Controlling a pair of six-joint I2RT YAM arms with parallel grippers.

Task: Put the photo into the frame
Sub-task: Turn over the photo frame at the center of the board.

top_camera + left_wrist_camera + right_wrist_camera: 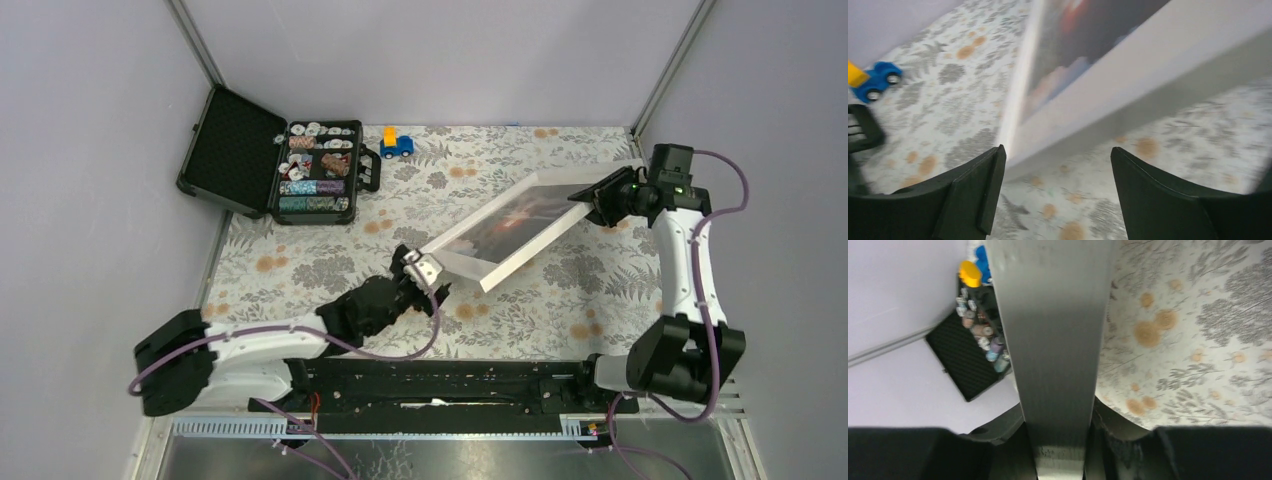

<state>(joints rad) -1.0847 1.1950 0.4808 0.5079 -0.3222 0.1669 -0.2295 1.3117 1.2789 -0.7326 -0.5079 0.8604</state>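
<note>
Looking down, we see the right end effector (594,204) gripping the tilted frame (500,268) at 2 o'clock, while the left wrist view adds the photo (1083,40) inside it and the left end effector (1058,162) open.

Top view: taken from above and behind both bases, angled down and forward. The whole floral tablecloth (300,270) is covered from far off, with both arms seen entire.

Left wrist view: taken from just behind the left claw (1055,170), aimed forward and slightly down between its dark fingers. The frame (1148,65) is met close ahead, blurred; the toy car (875,82) is seen far ahead, to the left.

Right wrist view: set behind the right claw (1060,440), very near. The frame's edge fills the middle, running straight ahead from between the fingers, with the open case (965,362) beyond, to the left.

Shared: frame and toy car are caught in all three views.
</note>
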